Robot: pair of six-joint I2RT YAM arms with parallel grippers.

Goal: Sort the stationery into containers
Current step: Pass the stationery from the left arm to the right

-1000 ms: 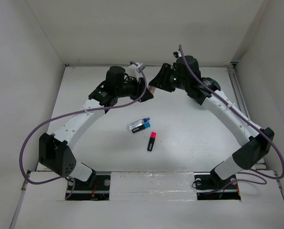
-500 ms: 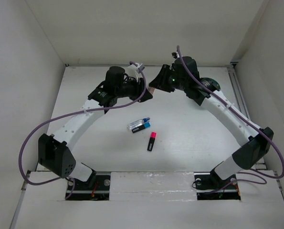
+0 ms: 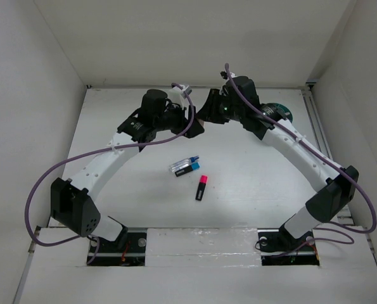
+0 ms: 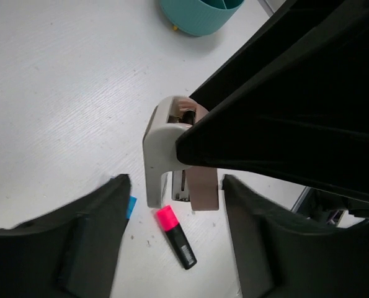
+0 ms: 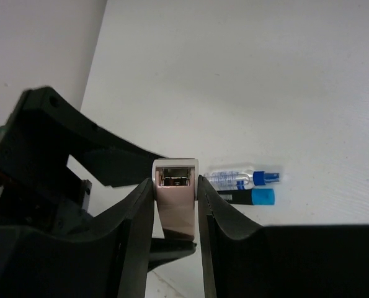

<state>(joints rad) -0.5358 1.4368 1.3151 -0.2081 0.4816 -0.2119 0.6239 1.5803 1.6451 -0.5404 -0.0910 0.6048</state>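
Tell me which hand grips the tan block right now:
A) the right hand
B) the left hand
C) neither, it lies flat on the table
A: in the right wrist view the right hand clamps the tan block from both sides, while in the left wrist view the left hand stands open with a gap on each side of it.

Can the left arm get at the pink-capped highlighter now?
Probably yes: the pink-capped highlighter lies alone on the table, and the left gripper looks free, the tan block being in the right gripper's jaws.
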